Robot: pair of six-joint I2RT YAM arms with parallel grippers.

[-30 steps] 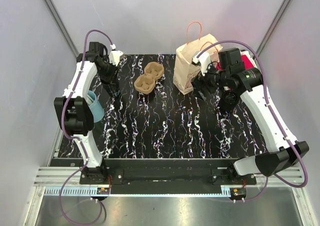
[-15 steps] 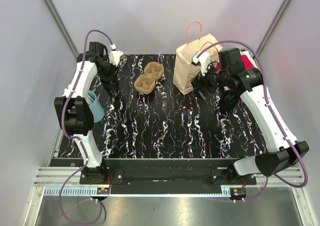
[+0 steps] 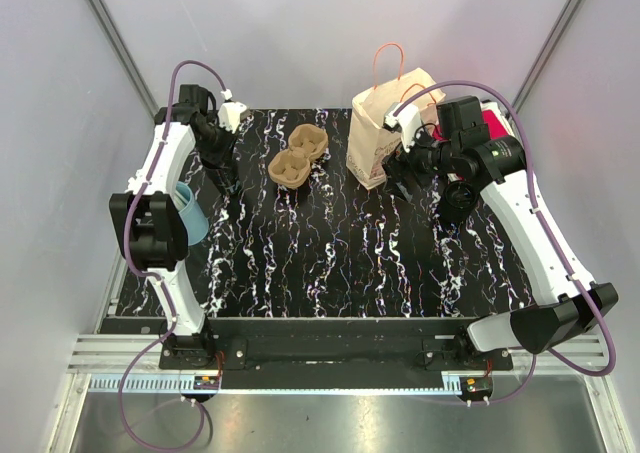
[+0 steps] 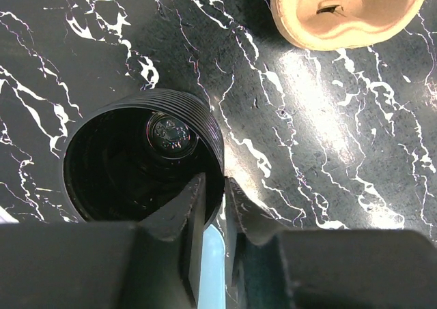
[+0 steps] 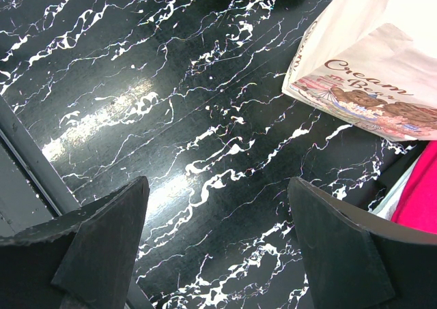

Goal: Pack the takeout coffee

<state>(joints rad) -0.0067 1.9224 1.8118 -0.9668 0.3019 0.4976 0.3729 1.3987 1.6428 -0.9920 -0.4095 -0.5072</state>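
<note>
Black ribbed cup (image 4: 102, 159) fills my left wrist camera. It's standing on the marble table (image 3: 330, 253) with its mouth straight up at the lens. The left gripper (image 4: 213, 193) is down on the rim at the cup's five o'clock. One finger (image 4: 188, 207) is inside the cup and the other is outside, and the jaws are pinched in on the cup wall between them. That's a grip on the rim.

Overhead, the cup sits at ten o'clock on the table, mostly tucked under the left wrist.

The pulp cup carrier (image 3: 300, 156) is at one o'clock from the cup in the wrist view, near it but apart. From above it lies wells-up at eleven o'clock on the table.

The paper bag (image 3: 375, 138) stands upright at one o'clock on the table, with its orange handles (image 3: 388, 63) sticking up.

The right gripper (image 5: 218, 213) hangs just beside the bag, at the bag's five o'clock from above. Its jaws are spread wide and holding nothing, with bare marble showing between them. In the right wrist view the bag's printed bottom corner is at two o'clock, and I can read "Cream" on it. A pink item (image 5: 416, 193) is at four o'clock, just beside the bag.

Over at nine o'clock, by the left arm's elbow, there's what looks like a light blue cup (image 3: 192, 213). It's half hidden behind the arm, so I won't swear to it.
</note>
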